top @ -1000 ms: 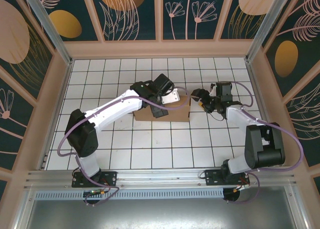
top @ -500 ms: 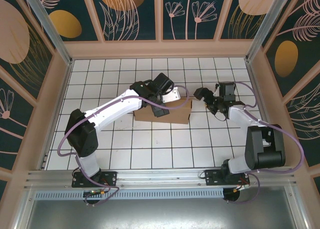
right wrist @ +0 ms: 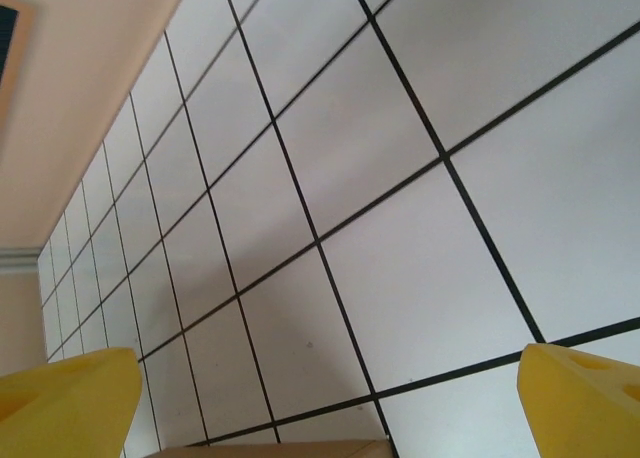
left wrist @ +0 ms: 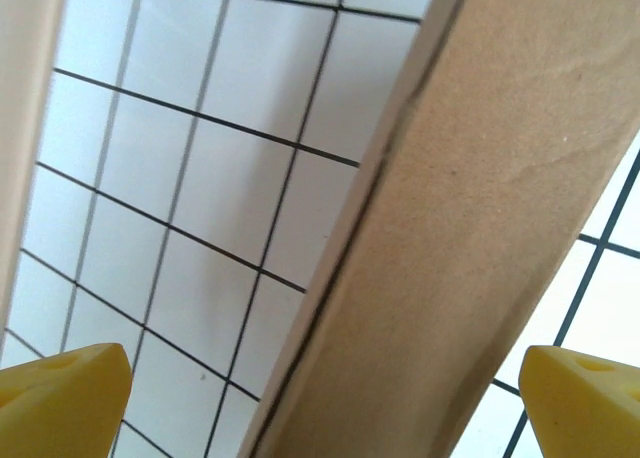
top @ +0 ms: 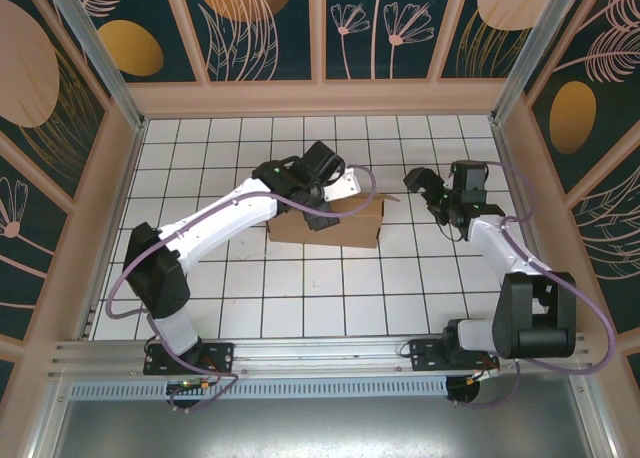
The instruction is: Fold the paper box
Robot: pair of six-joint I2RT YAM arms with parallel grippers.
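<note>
Paper box: the paper box [top: 350, 230] sits in the middle of the counter [top: 240, 278], long side facing the arm bases, a flap seemingly raised at its right end (how far the folding has got is hard to read from above).
Left jaws: the left gripper [left wrist: 322, 403] hangs over the box, jaws wide apart; a cardboard panel runs slantwise between the yellow fingertips [left wrist: 65, 398], and neither seems to press it.
Right jaws: the right gripper [right wrist: 325, 408] is off to the box's right, clear of it, jaws spread wide over bare tile.
Risk, springback: with nothing clamped, a creased flap could swing back flat, since stiff cardboard resists its folds.
Risk, sliding: a one-sided push from the left arm could skate the light box over the tiles, the right arm not bracing it.
Risk, crushing: closing the left jaws on the panel away from a crease might buckle it.
Surface: white tiles with thin black grid lines, flat, probably offering little grip.
Room: a walled bay of pale wooden frames and dark teal panels [top: 260, 28] painted with orange discs and leaf outlines; a metal rail [top: 320, 353] carries the arm bases at the near edge.
</note>
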